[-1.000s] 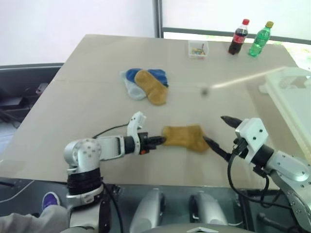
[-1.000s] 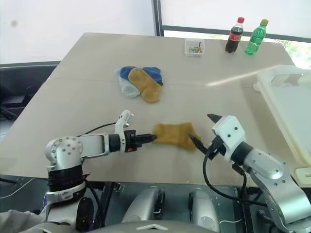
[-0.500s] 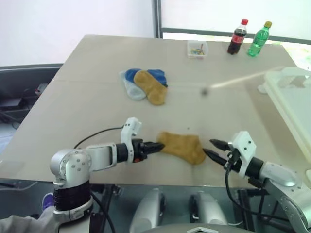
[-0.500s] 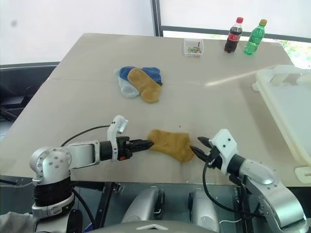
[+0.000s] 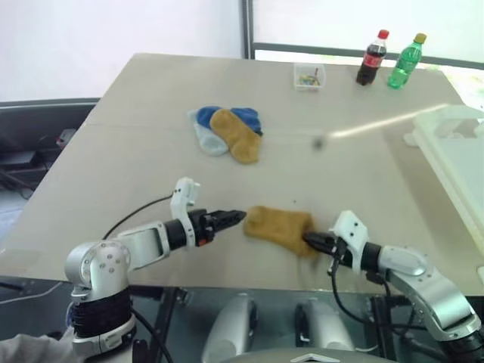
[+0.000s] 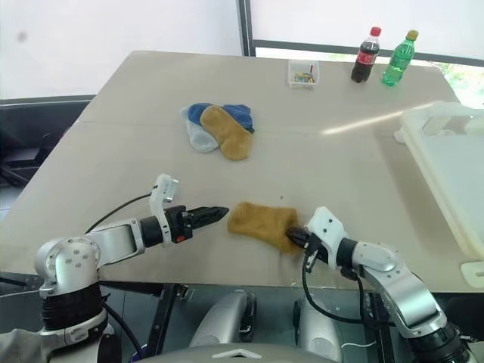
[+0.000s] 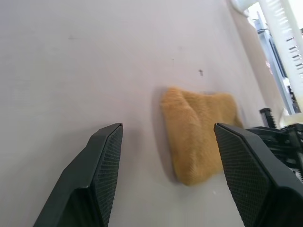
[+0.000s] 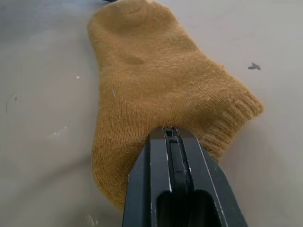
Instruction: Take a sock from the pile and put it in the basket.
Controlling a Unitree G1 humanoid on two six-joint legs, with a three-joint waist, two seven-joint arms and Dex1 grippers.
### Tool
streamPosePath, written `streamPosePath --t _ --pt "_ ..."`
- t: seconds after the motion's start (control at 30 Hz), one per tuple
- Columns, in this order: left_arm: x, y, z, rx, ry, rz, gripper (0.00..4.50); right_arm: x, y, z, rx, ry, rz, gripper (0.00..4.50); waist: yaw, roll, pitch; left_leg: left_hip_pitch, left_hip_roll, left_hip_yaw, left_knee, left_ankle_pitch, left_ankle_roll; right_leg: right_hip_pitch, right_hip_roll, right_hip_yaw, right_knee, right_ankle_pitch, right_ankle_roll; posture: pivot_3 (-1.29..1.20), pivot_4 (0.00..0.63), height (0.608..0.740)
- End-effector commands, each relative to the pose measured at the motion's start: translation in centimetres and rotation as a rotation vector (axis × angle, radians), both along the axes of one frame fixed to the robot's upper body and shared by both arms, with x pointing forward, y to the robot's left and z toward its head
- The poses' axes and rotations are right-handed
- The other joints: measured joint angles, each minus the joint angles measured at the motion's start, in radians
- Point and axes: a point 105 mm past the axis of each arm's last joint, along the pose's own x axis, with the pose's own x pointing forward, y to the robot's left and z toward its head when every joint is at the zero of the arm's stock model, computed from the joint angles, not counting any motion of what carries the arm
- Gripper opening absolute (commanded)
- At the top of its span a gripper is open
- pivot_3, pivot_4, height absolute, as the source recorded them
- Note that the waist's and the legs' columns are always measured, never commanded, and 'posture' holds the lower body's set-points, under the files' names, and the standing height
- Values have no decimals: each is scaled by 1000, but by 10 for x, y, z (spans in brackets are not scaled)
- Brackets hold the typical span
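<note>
The bench point(image 5: 136, 136) is carrying everything in play. The basket point(image 5: 461, 155), a white plastic bin with a thick rim, is standing at the bench's right edge, well apart from the loose sock. The pile point(image 5: 227, 130) is lying toward the middle of the bench: blue socks, one pale sock and a mustard-yellow one overlapping on top.

One mustard-yellow sock point(image 5: 278, 227) is lying flat near the front edge, apart from the pile, between the two grippers.

The right gripper point(image 8: 171, 142) is sitting with its fingers together at the sock's ribbed cuff edge. The right wrist view is showing the knit bunching at the fingertips, so the gripper is judged to be clamped on a fold of cuff. The left gripper point(image 7: 165, 156) is pointing at the sock's other end with its fingers apart, clear of the fabric and holding nothing.

Handling judgement: the sock is appearing light, soft and limp, with a textured knit that should not be slipping between pads. It is not fragile. It will be drooping and swinging when lifted, so one pinch is sufficing. The cuff is the preferred hold, since the doubled ribbing is giving more thickness to bite. A shallow pinch on a single layer is risking pull-out during the carry to the basket.
</note>
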Motion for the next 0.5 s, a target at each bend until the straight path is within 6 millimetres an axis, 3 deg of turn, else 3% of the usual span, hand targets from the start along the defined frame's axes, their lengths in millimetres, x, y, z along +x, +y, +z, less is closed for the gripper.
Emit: streamPosePath --t 0.03,0.27,0.5 --pt "-2 -5 -6 2 9 -19 3235 0 -8 -3 -37 -16 24 45 1 1 -1 0 0 0 0 0 0 0 0 0 0 0 0 0 150 729" --pt "-8 -16 -7 -66 85 -94 3235 2 -3 19 7 -82 58 45 1 1 -1 0 0 0 0 0 0 0 -1 0 0 0 0 0 150 729" --pt "-5 -29 -5 -17 56 -160 3235 0 -15 1 -103 -85 74 45 2 1 -1 0 0 0 0 0 0 0 -1 0 0 0 0 0 150 729"
